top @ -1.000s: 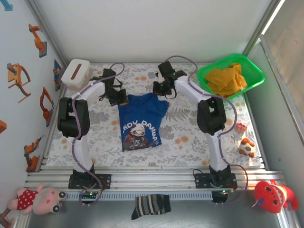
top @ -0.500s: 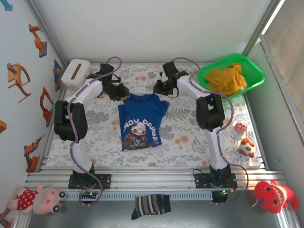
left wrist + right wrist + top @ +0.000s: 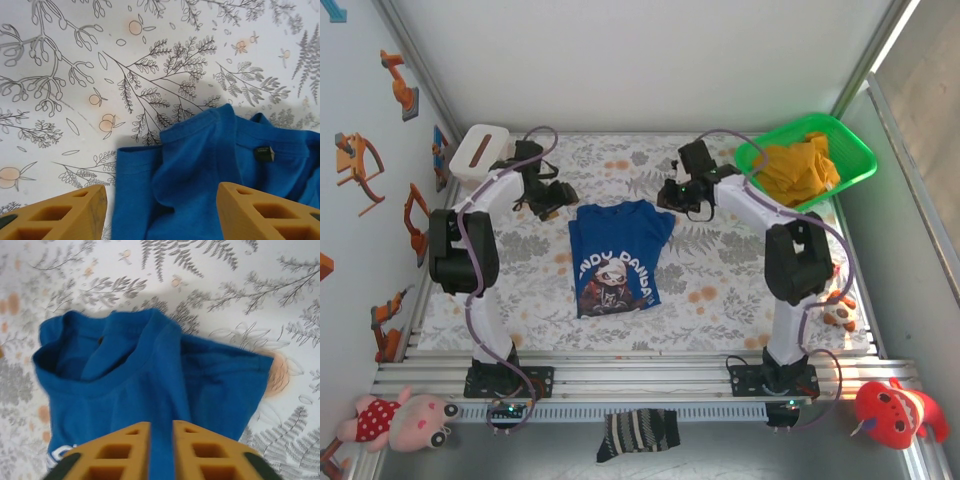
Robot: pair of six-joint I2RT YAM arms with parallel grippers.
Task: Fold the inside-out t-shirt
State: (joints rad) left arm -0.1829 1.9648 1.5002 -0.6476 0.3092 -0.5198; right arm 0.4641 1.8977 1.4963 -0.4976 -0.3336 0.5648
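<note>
The t-shirt (image 3: pixel 616 255) lies flat at the middle of the flower-printed table (image 3: pixel 740 275). Its collar points to 12 o'clock and its hem to 6 o'clock, and a cartoon print with white lettering faces up.

The left gripper (image 3: pixel 556 194) sits off the shirt's collar end at about 10 o'clock, over bare tablecloth and just beside the blue cloth. In the left wrist view its two yellow fingers (image 3: pixel 65 215) stand wide apart with nothing between them. The shirt's shoulder and collar spread from the centre toward 5 o'clock, and a small dark label (image 3: pixel 263 153) shows at the neckline.

The right gripper (image 3: pixel 674 194) sits at about 2 o'clock from the shirt, near the sleeve on that side. In the right wrist view its fingers (image 3: pixel 117 452) are drawn close, leaving only a narrow slit that grips nothing. The collar lies toward 10 o'clock below them, and the sleeve reaches toward 3 o'clock.

A green basket (image 3: pixel 850 150) holding a yellow-orange garment (image 3: pixel 800 168) occupies the table's 2 o'clock corner. A white box (image 3: pixel 480 155) occupies the 10 o'clock corner.
</note>
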